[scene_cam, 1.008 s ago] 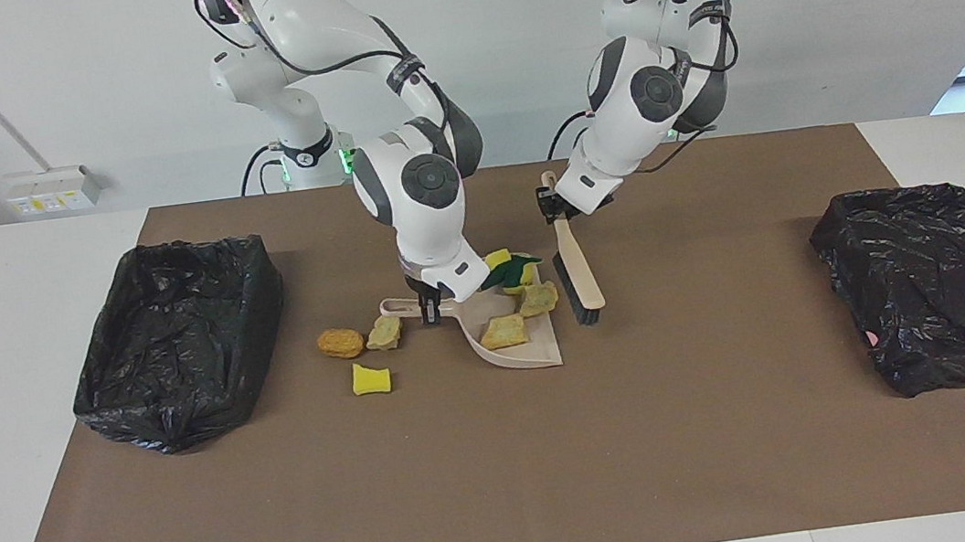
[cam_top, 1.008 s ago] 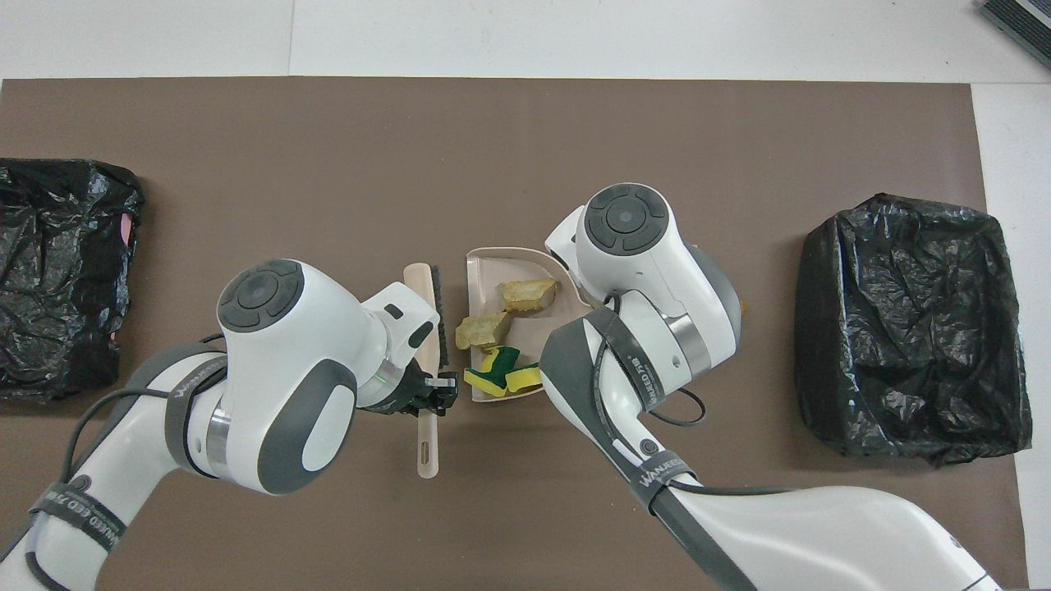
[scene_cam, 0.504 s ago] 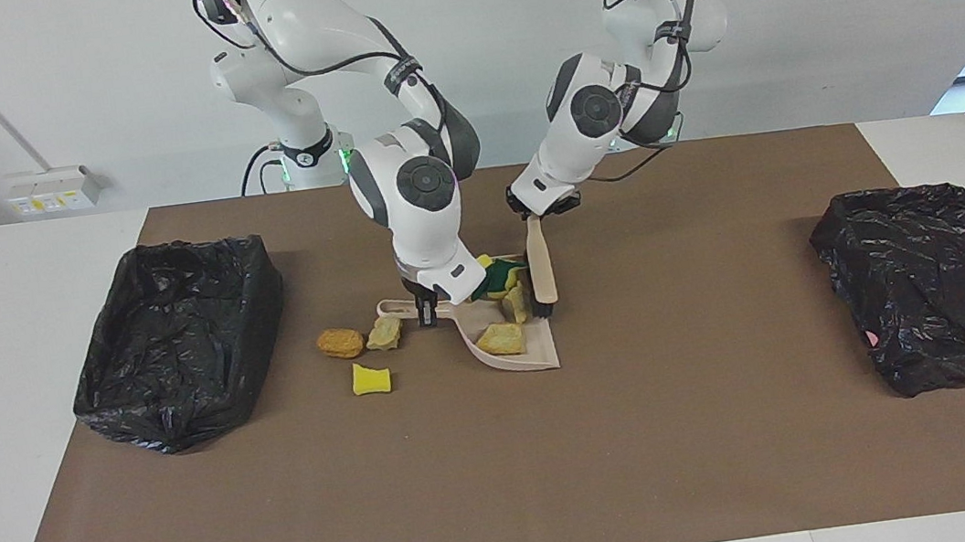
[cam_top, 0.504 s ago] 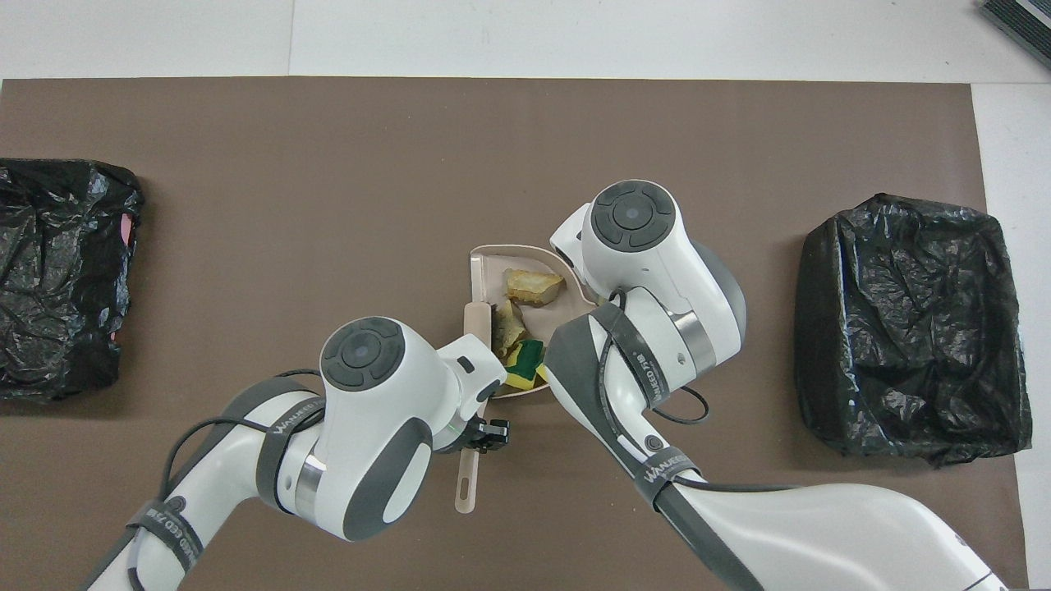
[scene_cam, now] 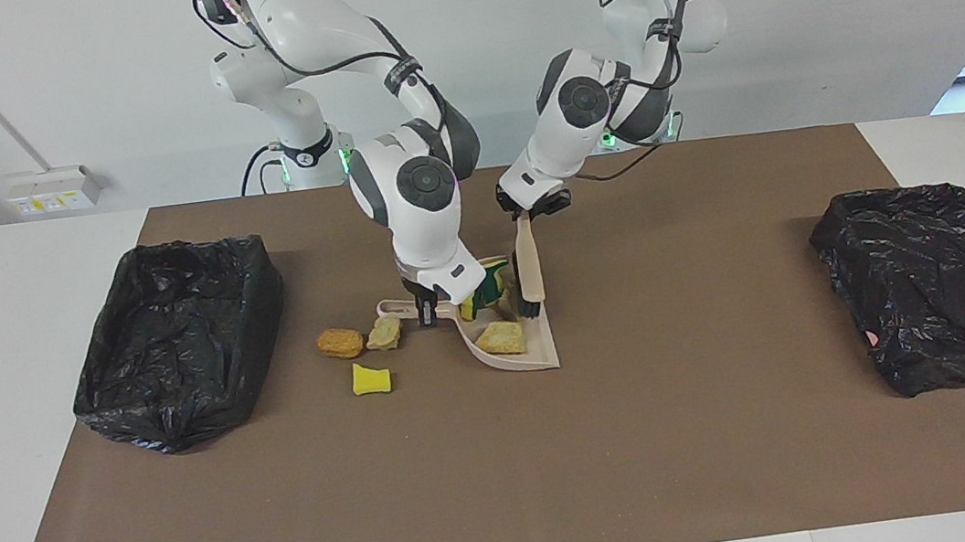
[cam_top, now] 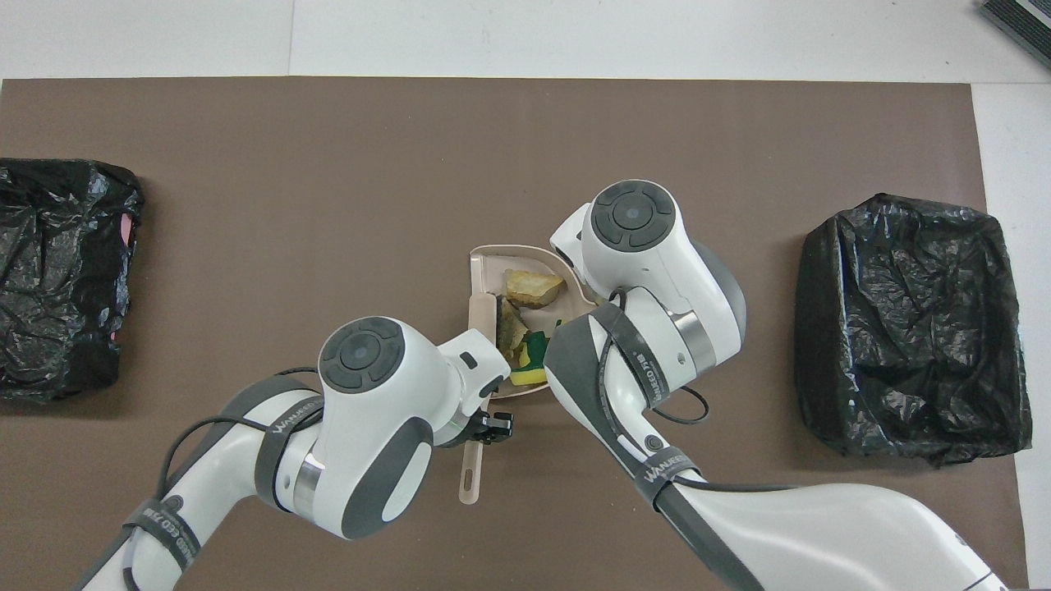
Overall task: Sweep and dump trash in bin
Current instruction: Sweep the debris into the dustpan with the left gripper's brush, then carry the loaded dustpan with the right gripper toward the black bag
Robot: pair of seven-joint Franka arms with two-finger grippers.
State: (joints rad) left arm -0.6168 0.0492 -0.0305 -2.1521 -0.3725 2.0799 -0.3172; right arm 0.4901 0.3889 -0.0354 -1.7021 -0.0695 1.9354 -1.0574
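Note:
My right gripper (scene_cam: 426, 309) is shut on the handle of the beige dustpan (scene_cam: 537, 356), which lies on the brown mat. My left gripper (scene_cam: 533, 208) is shut on the handle of the beige brush (scene_cam: 527, 267). The brush's dark bristles stand in the pan's mouth against the trash. In the pan lie a tan lump (scene_cam: 502, 338) (cam_top: 532, 287), another lump (cam_top: 512, 325) and green-backed yellow sponge pieces (scene_cam: 483, 295) (cam_top: 534, 355). Outside the pan, beside its handle, lie an orange lump (scene_cam: 340, 342), a tan lump (scene_cam: 384, 332) and a yellow sponge piece (scene_cam: 371, 379). The overhead view hides these three under my right arm.
A bin lined with a black bag (scene_cam: 177, 336) (cam_top: 911, 328) stands at the right arm's end of the mat. A second black-bagged bin (scene_cam: 935, 280) (cam_top: 61, 279) stands at the left arm's end. The brush handle's end (cam_top: 468, 483) sticks out toward the robots.
My left gripper has swept the brush toward the right arm's end, from beside the pan into its mouth. The scraps there have bunched deeper in the pan. My right gripper has held the pan almost still.

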